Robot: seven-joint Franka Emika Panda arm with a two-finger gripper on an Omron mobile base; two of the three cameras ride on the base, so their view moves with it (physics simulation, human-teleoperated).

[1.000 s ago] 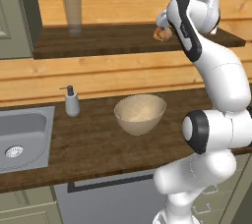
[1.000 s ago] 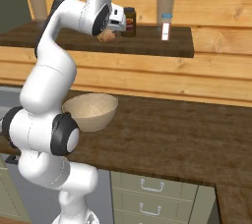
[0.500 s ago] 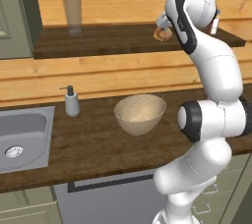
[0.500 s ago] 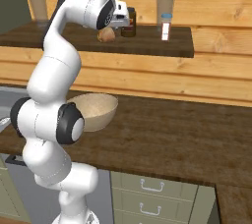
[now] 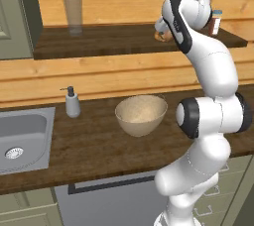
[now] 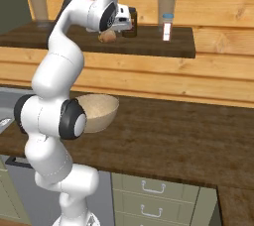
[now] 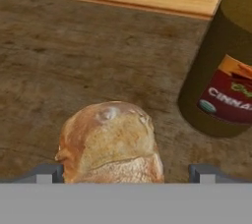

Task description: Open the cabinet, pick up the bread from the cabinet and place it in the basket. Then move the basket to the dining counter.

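Two fingertips, one at each side of the bread (image 7: 110,142), are what you see nearest in the hand view: the gripper (image 7: 123,174) stands open around the roll, with a clear gap on the right and the left tip just beside the crust, and I cannot tell that either one touches. Over the last second the arm has swung its elbow round and the hand has closed in on the shelf, so you are at the reach-in, with the grasp itself not yet made. My reading is that squeezing comes next, then a lift clear of the shelf.

Watch the jar (image 7: 224,66) just right of the bread; it stands upright and near enough that a wide finger could nudge it.

Below, on the worktop (image 5: 89,145), the basket (image 5: 141,114) sits upright and empty, well apart from the shelf, so the roll has a long way down to travel. A soap bottle (image 5: 72,102) stands left of it, and the sink (image 5: 22,141) lies beyond that.

Farther back, the shelf (image 6: 149,44) also carries a small shaker (image 6: 166,29) and a glass (image 5: 73,15), against plank walls.
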